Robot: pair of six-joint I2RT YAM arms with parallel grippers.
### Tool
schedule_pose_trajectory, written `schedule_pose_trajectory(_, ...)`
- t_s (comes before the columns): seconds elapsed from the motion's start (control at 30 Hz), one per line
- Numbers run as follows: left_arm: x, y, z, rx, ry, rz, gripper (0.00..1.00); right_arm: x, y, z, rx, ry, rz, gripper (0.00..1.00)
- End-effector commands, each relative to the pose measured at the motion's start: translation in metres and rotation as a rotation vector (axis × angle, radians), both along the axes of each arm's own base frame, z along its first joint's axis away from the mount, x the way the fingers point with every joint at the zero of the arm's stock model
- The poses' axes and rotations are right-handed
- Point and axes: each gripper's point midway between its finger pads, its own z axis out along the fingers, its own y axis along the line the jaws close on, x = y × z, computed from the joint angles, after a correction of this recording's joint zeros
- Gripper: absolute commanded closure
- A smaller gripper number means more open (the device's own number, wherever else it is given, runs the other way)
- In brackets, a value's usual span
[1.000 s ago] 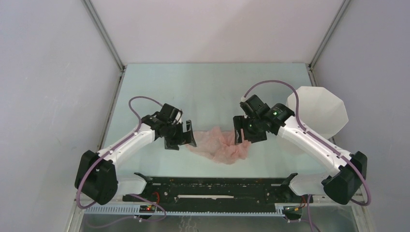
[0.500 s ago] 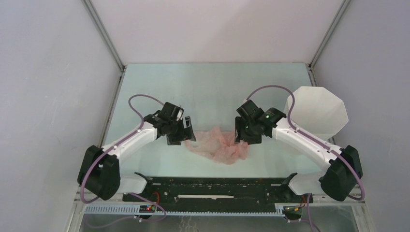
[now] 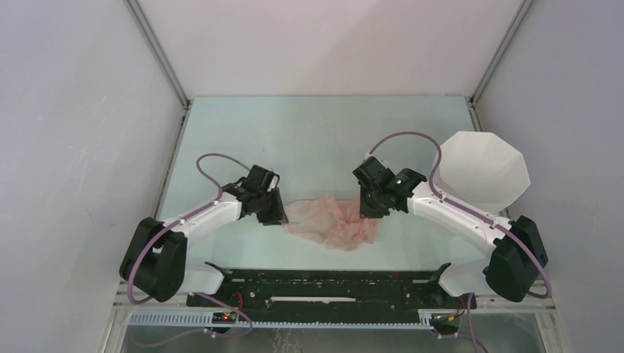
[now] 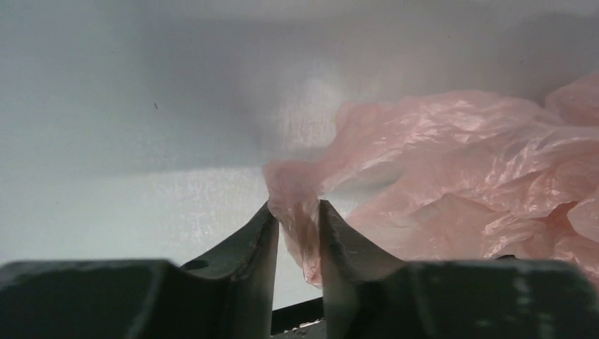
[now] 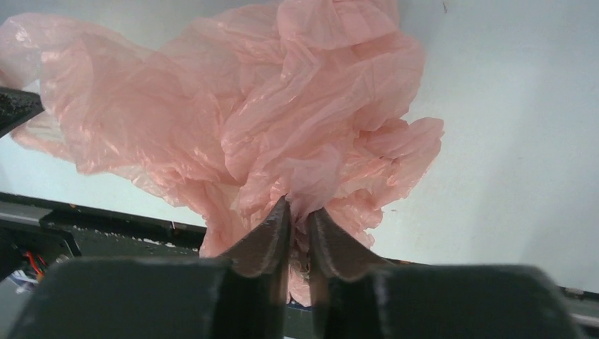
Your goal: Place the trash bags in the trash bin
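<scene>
While the trash bag point(image 3: 331, 224) lies crumpled on the table point(image 3: 316, 132), lower centre of the overhead frame, my stock stands thus.

- My left gripper point(image 4: 297, 212): jaws nearly together, a fold of pink film at the bag's left edge pinched between them.
- My right gripper point(image 5: 298, 210): jaws narrower yet, nipping a bunch of film at the bag's right side.
- Trash bin point(image 3: 482, 173): right edge of the frame, well apart from the bag, no pink inside.

Done, I judge: both grasps. Outstanding: lift, carry, stuffing into the bin.

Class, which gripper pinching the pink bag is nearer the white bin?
The right gripper, at the bag's end toward the bin; the left gripper holds the far end.
</scene>
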Motion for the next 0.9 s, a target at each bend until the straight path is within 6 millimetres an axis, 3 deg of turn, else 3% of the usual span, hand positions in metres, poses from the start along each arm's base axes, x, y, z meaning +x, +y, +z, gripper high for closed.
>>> schedule_pose_trajectory(0.0, 0.013, -0.001, 0.007, -0.033, -0.073, 0.024, 0.77, 0.004, -0.002, 0.003, 0.002, -0.039, -0.016, 0.88)
schedule_pose_trajectory(0.1, 0.018, 0.001, 0.017, -0.075, -0.085, 0.054, 0.87, 0.005, 0.001, 0.007, 0.029, -0.038, 0.02, 0.98)
schedule_pose_trajectory(0.17, 0.033, 0.007, 0.032, -0.111, -0.107, 0.112, 0.96, 0.018, 0.004, 0.015, 0.067, -0.042, 0.041, 1.0)
schedule_pose_trajectory(0.23, 0.06, 0.018, 0.061, -0.139, -0.137, 0.19, 1.0, 0.043, 0.013, 0.031, 0.134, -0.029, 0.052, 1.0)
schedule_pose_trajectory(0.3, 0.095, 0.028, 0.106, -0.151, -0.188, 0.252, 1.0, 0.085, 0.012, 0.066, 0.182, -0.055, 0.011, 1.0)
schedule_pose_trajectory(0.33, 0.108, 0.032, 0.133, -0.15, -0.21, 0.278, 1.0, 0.106, 0.016, 0.094, 0.209, -0.085, 0.005, 1.0)
schedule_pose_trajectory(0.37, 0.124, 0.034, 0.176, -0.158, -0.276, 0.287, 1.0, 0.12, 0.02, 0.131, 0.227, -0.13, 0.018, 1.0)
schedule_pose_trajectory(0.4, 0.14, 0.033, 0.25, -0.181, -0.434, 0.277, 1.0, 0.13, 0.025, 0.172, 0.234, -0.202, 0.045, 1.0)
schedule_pose_trajectory(0.43, 0.141, 0.034, 0.306, -0.173, -0.566, 0.268, 1.0, 0.134, 0.034, 0.225, 0.255, -0.321, 0.087, 1.0)
schedule_pose_trajectory(0.47, 0.133, 0.033, 0.369, -0.168, -0.731, 0.249, 1.0, 0.128, 0.039, 0.269, 0.262, -0.427, 0.13, 1.0)
schedule_pose_trajectory(0.5, 0.12, 0.032, 0.419, -0.155, -0.879, 0.223, 1.0, 0.121, 0.043, 0.32, 0.293, -0.58, 0.162, 1.0)
schedule_pose_trajectory(0.53, 0.105, 0.029, 0.453, -0.152, -0.996, 0.19, 1.0, 0.11, 0.047, 0.358, 0.307, -0.711, 0.193, 1.0)
schedule_pose_trajectory(0.57, 0.093, 0.025, 0.471, -0.15, -1.079, 0.162, 1.0, 0.101, 0.049, 0.377, 0.284, -0.808, 0.213, 1.0)
schedule_pose_trajectory(0.6, 0.086, 0.023, 0.473, -0.162, -1.111, 0.158, 1.0, 0.096, 0.057, 0.371, 0.232, -0.849, 0.251, 1.0)
schedule_pose_trajectory(0.63, 0.086, 0.022, 0.456, -0.179, -1.101, 0.178, 1.0, 0.095, 0.064, 0.357, 0.186, -0.89, 0.283, 1.0)
schedule_pose_trajectory(0.67, 0.091, 0.023, 0.42, -0.168, -1.028, 0.212, 1.0, 0.091, 0.067, 0.337, 0.171, -0.913, 0.313, 1.0)
schedule_pose_trajectory(0.73, 0.096, 0.026, 0.318, -0.114, -0.801, 0.245, 1.0, 0.089, 0.063, 0.272, 0.165, -0.859, 0.305, 1.0)
schedule_pose_trajectory(0.77, 0.091, 0.026, 0.262, -0.083, -0.67, 0.237, 1.0, 0.086, 0.059, 0.228, 0.168, -0.777, 0.295, 1.0)
schedule_pose_trajectory(0.8, 0.079, 0.03, 0.2, -0.045, -0.515, 0.245, 1.0, 0.082, 0.058, 0.18, 0.168, -0.66, 0.301, 1.0)
schedule_pose_trajectory(0.83, 0.062, 0.031, 0.152, -0.036, -0.388, 0.252, 1.0, 0.073, 0.056, 0.132, 0.178, -0.511, 0.315, 1.0)
schedule_pose_trajectory(0.87, 0.046, 0.027, 0.119, -0.052, -0.314, 0.231, 1.0, 0.061, 0.052, 0.089, 0.17, -0.356, 0.321, 1.0)
